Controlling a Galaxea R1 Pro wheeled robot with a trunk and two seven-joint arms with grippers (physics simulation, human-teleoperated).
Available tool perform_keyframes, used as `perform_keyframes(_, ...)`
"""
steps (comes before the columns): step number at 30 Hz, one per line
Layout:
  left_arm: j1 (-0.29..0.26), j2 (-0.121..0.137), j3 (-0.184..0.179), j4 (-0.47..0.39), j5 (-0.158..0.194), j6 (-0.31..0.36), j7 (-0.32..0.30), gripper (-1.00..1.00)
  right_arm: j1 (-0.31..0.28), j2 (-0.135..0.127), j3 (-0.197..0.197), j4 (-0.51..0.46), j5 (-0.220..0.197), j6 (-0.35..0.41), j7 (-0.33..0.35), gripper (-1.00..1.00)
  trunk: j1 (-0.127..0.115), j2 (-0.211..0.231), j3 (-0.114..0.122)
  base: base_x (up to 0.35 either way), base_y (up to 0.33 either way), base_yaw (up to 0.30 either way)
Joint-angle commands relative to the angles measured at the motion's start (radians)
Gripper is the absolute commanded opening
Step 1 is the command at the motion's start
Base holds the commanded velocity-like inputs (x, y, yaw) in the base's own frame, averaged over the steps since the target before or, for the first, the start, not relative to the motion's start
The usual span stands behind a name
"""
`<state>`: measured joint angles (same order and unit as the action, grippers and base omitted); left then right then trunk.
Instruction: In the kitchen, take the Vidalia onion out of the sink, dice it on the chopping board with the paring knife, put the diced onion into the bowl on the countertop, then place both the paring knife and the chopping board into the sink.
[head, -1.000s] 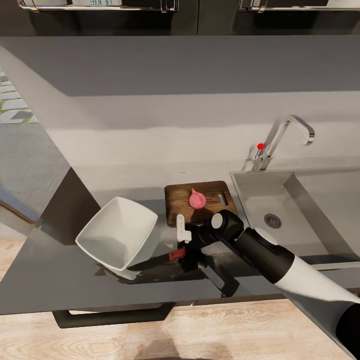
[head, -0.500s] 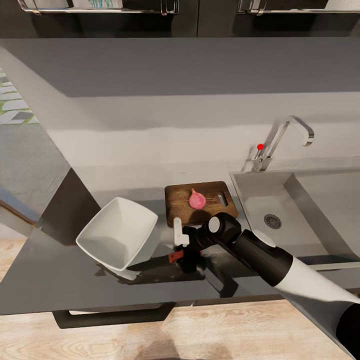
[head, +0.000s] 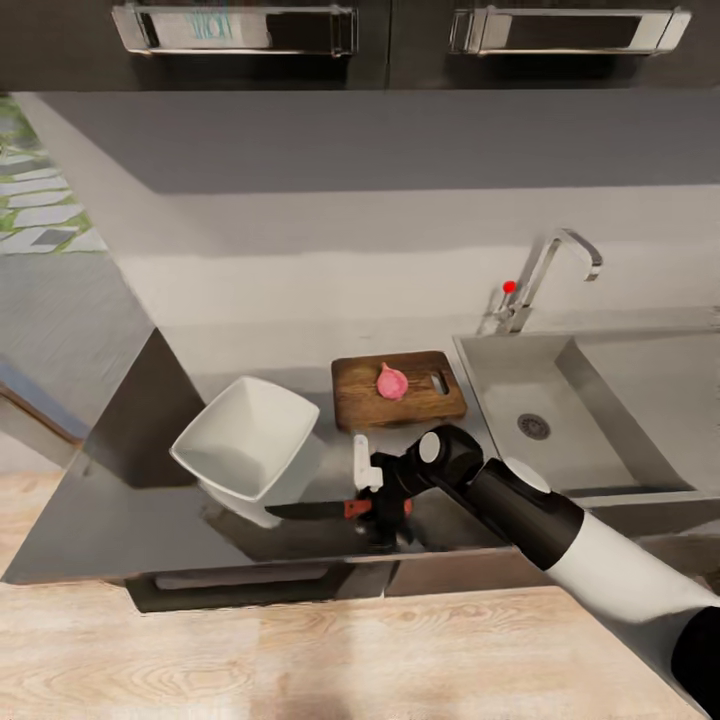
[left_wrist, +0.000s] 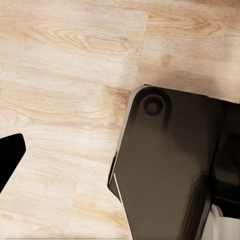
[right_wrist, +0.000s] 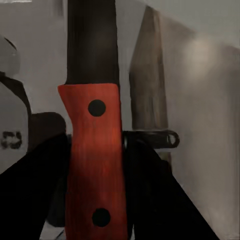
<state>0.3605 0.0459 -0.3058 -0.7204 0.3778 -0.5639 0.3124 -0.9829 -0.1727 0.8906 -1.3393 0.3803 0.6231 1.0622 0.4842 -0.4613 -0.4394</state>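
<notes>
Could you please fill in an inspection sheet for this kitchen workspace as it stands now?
Surface: glossy grey countertop, reflective.
Job's things: pink onion whole on dark brown wooden chopping board; white squarish bowl empty; steel sink empty; red-handled dark-bladed paring knife held just above the counter's front edge.
Clutter: nothing seen.
Grippers: right claw closed on the knife handle; left claw state unclear.
Cables: nothing seen.
Surroundings: chrome tap, dark upper cabinets, wood floor.

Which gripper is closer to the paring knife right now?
Right. The right gripper is closed around the paring knife handle above the countertop; the left wrist view faces wooden floor, away from the knife.
</notes>
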Motion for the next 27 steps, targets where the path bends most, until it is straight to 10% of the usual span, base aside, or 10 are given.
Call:
perform_keyframes(1,0.0,0.002,-0.007,-0.002,0.004,-0.002,0.01,1.0,0.0,-0.001,0.034,-0.001,0.002,0.018,0.007,-1.0,0.0,-0.001,0.0,-0.341,0.0,0.0)
perform_keyframes(27,0.0,0.002,-0.007,-0.002,0.004,-0.002,0.01,1.0,0.0,-0.001,0.032,-0.001,0.005,0.018,0.007,-1.0,0.0,-0.001,0.041,-0.127,0.0,0.0)
